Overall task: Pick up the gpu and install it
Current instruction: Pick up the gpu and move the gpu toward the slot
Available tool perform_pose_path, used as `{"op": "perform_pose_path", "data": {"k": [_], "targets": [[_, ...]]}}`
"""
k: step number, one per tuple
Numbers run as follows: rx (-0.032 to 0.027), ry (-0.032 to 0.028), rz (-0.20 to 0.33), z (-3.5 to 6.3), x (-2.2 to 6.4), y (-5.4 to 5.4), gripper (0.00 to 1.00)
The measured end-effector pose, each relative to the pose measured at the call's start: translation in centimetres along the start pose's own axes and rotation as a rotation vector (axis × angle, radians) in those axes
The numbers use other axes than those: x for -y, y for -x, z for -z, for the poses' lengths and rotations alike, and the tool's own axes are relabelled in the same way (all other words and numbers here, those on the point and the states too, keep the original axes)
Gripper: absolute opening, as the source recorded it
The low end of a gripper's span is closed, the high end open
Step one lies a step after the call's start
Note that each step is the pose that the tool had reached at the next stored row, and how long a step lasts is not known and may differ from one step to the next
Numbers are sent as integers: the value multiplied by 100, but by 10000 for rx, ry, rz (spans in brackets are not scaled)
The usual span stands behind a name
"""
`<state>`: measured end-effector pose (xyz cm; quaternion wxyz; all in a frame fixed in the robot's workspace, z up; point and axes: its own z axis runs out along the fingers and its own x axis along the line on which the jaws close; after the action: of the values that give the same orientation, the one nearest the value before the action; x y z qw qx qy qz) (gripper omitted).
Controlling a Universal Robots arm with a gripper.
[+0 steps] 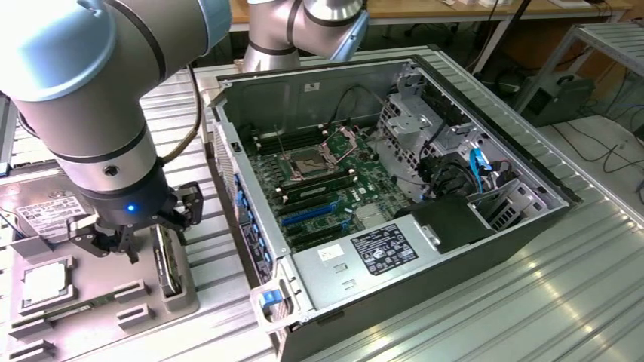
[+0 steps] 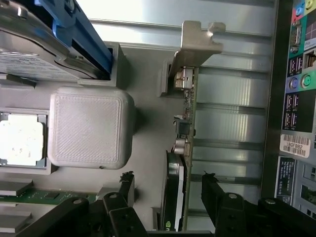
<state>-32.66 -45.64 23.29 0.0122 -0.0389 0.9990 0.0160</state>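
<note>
One gripper (image 2: 168,177) hung over the tray (image 1: 189,302) | fingers (image 2: 126,185) fully apart, holding nothing | gpu (image 2: 186,143) stood on edge in a slot at the tray edge beside the case (image 1: 292,94), between the fingers | upright probably so the jaws could close on its flat sides

I am holding the arm (image 1: 81,83) bent over from its far joints (image 1: 302,26), the thick silver-grey forearm slanting down toward the exterior view's left. The wrist (image 1: 121,177) is pointing straight down, a blue light (image 1: 129,209) glowing on its black collar. Below it the gripper (image 1: 136,240) is hanging with its jaws standing wide apart, the two black fingers (image 2: 122,196) reaching forward side by side, parted and gripping nothing.
</note>
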Motion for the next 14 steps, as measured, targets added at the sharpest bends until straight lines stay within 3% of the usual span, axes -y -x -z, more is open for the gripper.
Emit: {"op": "perform_pose_path", "data": {"k": [14], "targets": [[-1, -1, 0, -5, 2, 20, 66]]}}
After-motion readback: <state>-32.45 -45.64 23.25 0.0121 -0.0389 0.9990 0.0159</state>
